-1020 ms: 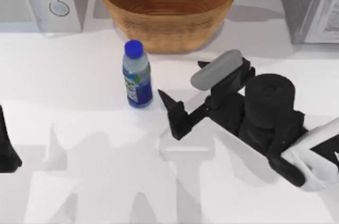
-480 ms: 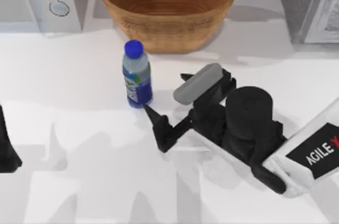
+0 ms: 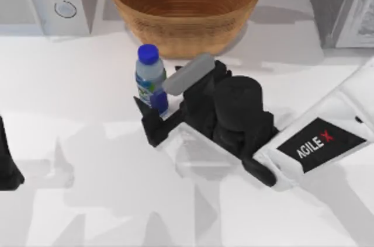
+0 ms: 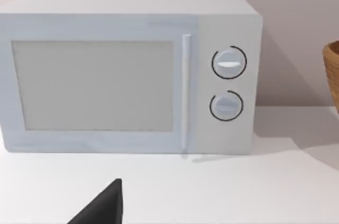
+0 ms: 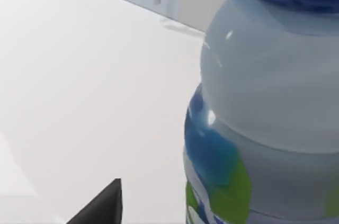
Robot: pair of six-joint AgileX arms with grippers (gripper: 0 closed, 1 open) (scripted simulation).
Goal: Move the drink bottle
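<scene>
At table centre, the drink bottle (image 3: 150, 82) stands upright, just off the woven basket (image 3: 186, 7) at its 7 o'clock. The right gripper (image 3: 156, 111) sits low at the bottle's 5 o'clock, fingers spread and unclenched to either side of the base, an arrangement suited to a side grasp at the label. No squeeze is evident yet. The left gripper (image 3: 7, 162) is parked at the table's 9 o'clock edge, facing the microwave (image 4: 127, 70); its finger state cannot be told.
</scene>
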